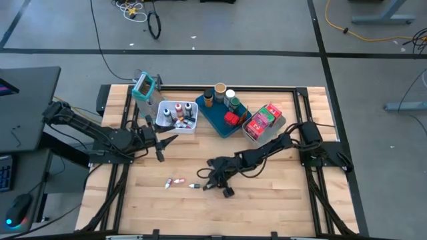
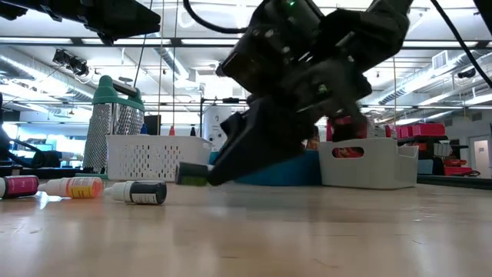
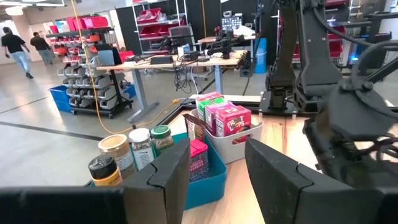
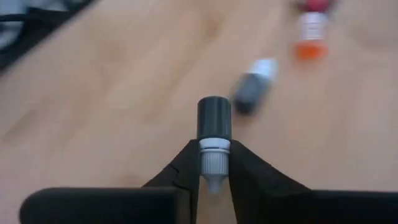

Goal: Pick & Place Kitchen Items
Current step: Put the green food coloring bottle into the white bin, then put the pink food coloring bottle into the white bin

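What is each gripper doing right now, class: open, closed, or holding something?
Left gripper: open, holding nothing, hovering near the white basket.
Right gripper: closed on a small dark bottle, low over the table.

One camera looks straight down on the whole table (image 1: 267, 193), another sits level at its surface facing the room, and each wrist camera peers close past its own fingers, the right one sharing with the low view the small bottles (image 2: 142, 192) lying there

left gripper (image 3: 214, 177) raised, parted | right gripper (image 4: 214, 171) low, clamped
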You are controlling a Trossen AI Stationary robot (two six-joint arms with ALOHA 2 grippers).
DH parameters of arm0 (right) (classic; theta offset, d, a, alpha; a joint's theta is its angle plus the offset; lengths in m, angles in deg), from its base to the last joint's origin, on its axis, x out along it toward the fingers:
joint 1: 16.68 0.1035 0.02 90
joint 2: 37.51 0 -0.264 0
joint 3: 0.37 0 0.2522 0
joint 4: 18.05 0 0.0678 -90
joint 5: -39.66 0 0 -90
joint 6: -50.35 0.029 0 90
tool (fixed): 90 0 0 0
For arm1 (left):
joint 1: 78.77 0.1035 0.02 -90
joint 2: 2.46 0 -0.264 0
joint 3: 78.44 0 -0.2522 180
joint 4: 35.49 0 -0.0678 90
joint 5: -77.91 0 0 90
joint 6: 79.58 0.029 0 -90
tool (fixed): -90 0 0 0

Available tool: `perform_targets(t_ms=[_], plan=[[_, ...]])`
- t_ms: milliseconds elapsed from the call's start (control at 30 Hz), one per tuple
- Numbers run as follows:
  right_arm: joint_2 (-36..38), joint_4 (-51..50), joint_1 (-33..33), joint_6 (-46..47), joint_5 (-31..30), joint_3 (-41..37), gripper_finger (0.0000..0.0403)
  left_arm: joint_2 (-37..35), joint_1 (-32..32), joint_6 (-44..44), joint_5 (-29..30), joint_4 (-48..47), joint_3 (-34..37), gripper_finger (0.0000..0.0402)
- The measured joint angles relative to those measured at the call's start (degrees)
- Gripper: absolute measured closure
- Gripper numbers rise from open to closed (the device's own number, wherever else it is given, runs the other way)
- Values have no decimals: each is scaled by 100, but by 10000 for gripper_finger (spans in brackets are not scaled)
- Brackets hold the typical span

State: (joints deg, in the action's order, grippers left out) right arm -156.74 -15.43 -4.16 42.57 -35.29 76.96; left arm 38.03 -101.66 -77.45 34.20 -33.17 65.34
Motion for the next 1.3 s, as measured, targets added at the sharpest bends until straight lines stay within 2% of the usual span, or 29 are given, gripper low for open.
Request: perform_targets(t_ms=[233,333,400,467,600,733,867,1067,1200,1300], plan=[[585,292,-508,-280,-1390,9,330,0,0,4,2,-36,0,239],[788,828,-818,-461,-2219,15,332,0,0,14,2,-43,0,239],[818,1441,-1077,-545,-2563,15,333,0,0,17,2,-43,0,239],[787,2088,-1345,-454,-2543,15,333,0,0,30,2,-40,0,239],[447,3148,-1787,322,-1954,67,330,0,0,157,0,-38,0,239],[52,3142,-2079,388,-1986,414,329,2,0,155,-1,-38,0,239],[-356,2530,-2273,384,-2039,898,329,0,2,127,-155,-78,0,239],[-483,1848,-2352,125,-2195,1176,302,0,0,-264,-1122,-791,0,239],[-487,1890,-2359,128,-2166,1174,264,0,0,-1220,-1861,-1823,16,239],[-487,1858,-2359,130,-2166,1174,239,0,0,-2178,-2366,-2246,183,239]])
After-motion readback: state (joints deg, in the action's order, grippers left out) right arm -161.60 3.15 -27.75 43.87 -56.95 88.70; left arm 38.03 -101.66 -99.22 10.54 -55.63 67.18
